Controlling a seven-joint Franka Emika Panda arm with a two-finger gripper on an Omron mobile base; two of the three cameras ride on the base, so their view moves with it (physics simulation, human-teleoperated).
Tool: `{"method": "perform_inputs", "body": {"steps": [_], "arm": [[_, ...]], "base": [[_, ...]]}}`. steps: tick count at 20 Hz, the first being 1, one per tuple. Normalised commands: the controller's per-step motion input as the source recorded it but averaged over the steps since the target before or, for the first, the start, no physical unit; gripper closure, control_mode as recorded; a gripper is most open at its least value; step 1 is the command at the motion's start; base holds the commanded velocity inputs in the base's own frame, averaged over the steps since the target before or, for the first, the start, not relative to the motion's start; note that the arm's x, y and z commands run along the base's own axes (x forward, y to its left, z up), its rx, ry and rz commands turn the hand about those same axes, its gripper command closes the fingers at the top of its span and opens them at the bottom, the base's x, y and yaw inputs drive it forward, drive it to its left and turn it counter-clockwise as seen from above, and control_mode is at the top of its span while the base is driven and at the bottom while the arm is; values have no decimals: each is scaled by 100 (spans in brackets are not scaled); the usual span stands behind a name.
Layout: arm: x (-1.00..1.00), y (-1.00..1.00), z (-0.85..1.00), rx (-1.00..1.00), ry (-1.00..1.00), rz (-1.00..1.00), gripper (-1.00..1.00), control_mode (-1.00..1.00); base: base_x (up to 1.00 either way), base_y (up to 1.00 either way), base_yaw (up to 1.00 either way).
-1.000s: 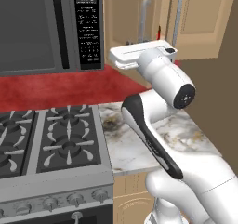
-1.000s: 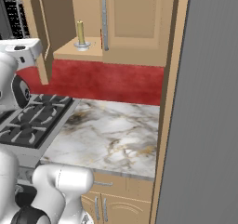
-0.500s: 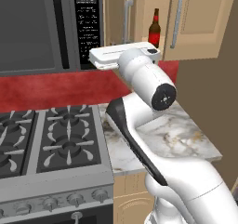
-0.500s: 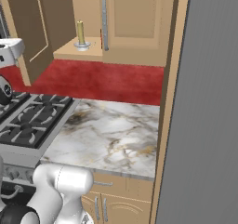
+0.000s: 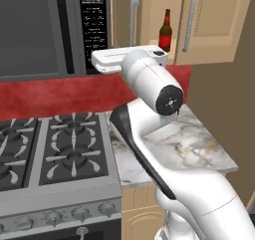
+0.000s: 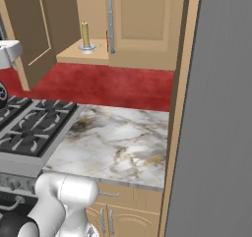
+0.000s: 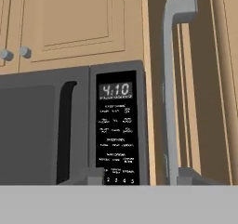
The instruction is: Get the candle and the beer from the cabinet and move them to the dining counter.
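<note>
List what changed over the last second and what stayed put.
The arm swung left, toward the microwave, clearing the view of the beer in the cabinet. The pincer took hold of nothing. The open cabinet door swung further open. The beer and the candle stayed put.

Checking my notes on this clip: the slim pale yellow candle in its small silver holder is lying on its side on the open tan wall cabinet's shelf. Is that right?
Not quite. The slim pale yellow candle stands upright in its small silver holder, not on its side. The right base view shows it on the shelf of the open tan wall cabinet.
</note>
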Motion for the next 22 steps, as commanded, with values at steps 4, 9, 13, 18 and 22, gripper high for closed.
{"method": "perform_inputs", "body": {"steps": [4, 9, 13, 18, 22], "arm": [[-4, 3, 0, 0, 0, 3, -100, -100], [-52, 0, 0, 0, 0, 1, -100, -100], [-94, 0, 0, 0, 0, 0, -100, -100], [-94, 0, 2, 0, 0, -7, -100, -100], [-99, 0, 1, 0, 0, -11, -100, -100]], "base": [[0, 0, 0], [0, 0, 0], [0, 0, 0], [0, 0, 0], [0, 0, 0]]}}
